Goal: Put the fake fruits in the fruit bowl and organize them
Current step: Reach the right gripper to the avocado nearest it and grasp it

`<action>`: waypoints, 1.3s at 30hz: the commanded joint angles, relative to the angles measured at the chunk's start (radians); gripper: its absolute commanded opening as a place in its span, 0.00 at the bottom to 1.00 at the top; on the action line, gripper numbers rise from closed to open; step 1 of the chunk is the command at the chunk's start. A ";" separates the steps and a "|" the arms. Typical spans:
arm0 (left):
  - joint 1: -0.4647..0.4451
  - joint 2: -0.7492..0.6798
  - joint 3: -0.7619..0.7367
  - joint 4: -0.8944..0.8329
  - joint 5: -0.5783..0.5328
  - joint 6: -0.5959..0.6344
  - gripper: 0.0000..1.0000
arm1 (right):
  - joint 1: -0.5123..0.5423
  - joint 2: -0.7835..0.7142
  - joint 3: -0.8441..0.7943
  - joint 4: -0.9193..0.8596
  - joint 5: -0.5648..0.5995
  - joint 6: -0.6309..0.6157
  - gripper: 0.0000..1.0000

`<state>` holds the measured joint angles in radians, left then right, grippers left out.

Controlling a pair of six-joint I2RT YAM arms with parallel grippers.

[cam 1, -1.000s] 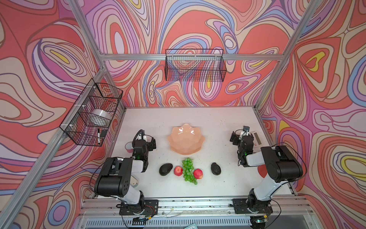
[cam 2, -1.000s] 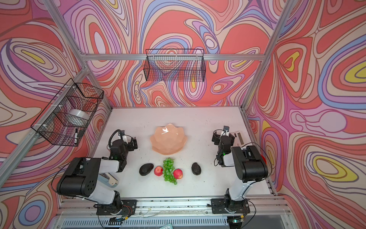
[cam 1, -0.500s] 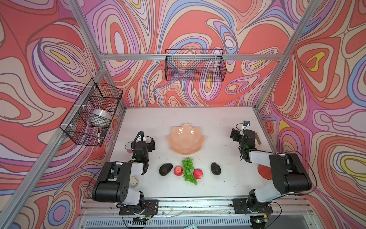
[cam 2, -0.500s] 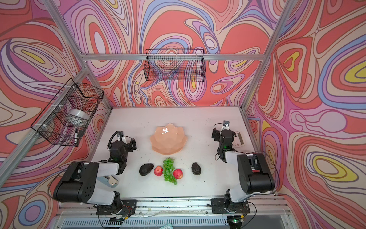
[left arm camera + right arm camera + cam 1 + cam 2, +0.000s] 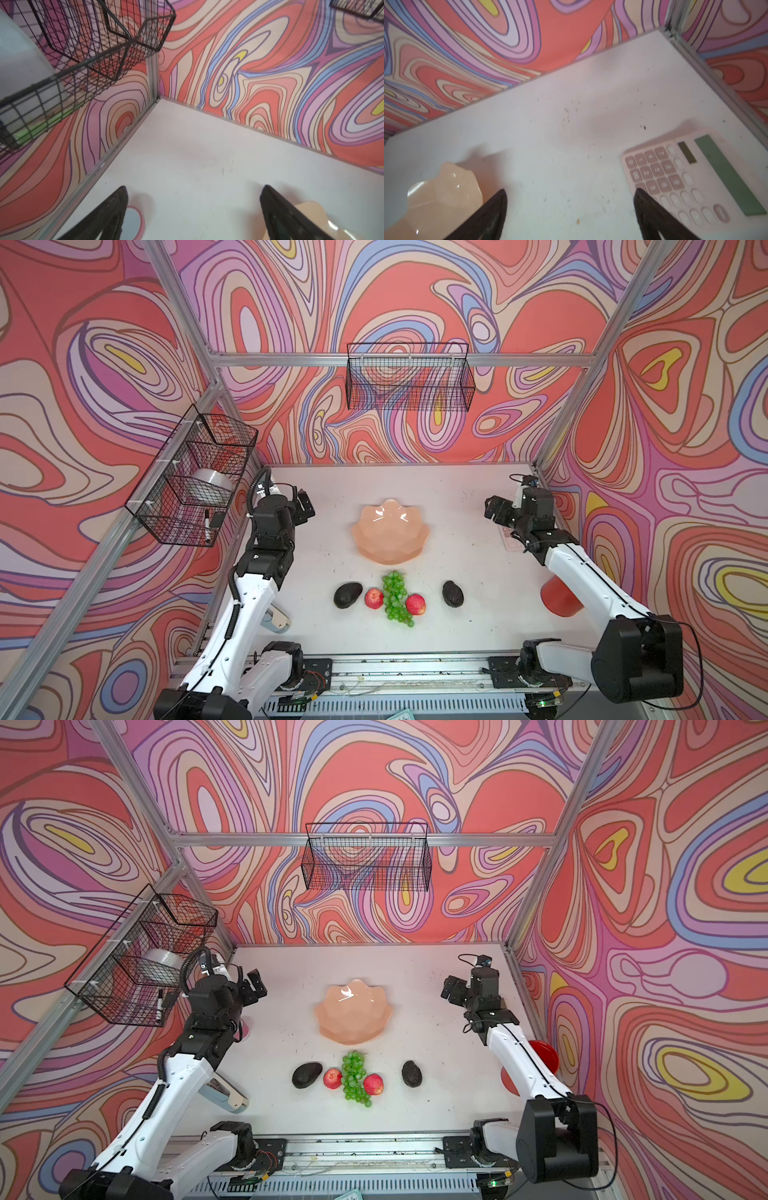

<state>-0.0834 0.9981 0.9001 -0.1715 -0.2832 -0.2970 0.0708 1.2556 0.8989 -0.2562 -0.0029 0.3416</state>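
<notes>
The peach-pink scalloped fruit bowl point(image 5: 390, 531) point(image 5: 353, 1011) sits empty mid-table. In front of it the fake fruits lie in a row: an avocado point(image 5: 347, 595), an apple point(image 5: 374, 598), the green grapes point(image 5: 395, 601), a second apple point(image 5: 415, 604) and a second avocado point(image 5: 452, 593). My left gripper point(image 5: 305, 508) point(image 5: 193, 187) hovers open left of the bowl, holding nothing. On the bowl's other side my right gripper point(image 5: 494, 510) point(image 5: 570, 191) is open and empty too. An edge of the bowl point(image 5: 307, 216) point(image 5: 442, 197) shows beside each gripper's finger.
A pink calculator point(image 5: 691, 176) lies under the right wrist near the right wall. A red cup point(image 5: 559, 599) stands beside the right forearm. A pink-rimmed disc point(image 5: 133, 222) lies below the left gripper. A grey-handled tool point(image 5: 276, 620) rests front left. Wire baskets point(image 5: 195, 481) point(image 5: 409, 377) hang on the walls.
Both arms have lifted and stretched toward the back of the table. The right arm unfolded, uncovering the red cup. The fruits and bowl have not moved.
</notes>
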 commanded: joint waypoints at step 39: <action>0.027 -0.081 0.023 -0.285 0.153 0.018 0.99 | 0.684 0.175 -0.074 -0.483 0.117 0.373 0.54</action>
<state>-0.0635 0.9352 0.9329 -0.4255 -0.1310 -0.2817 0.7479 1.4475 0.7887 -0.7078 0.0578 0.7128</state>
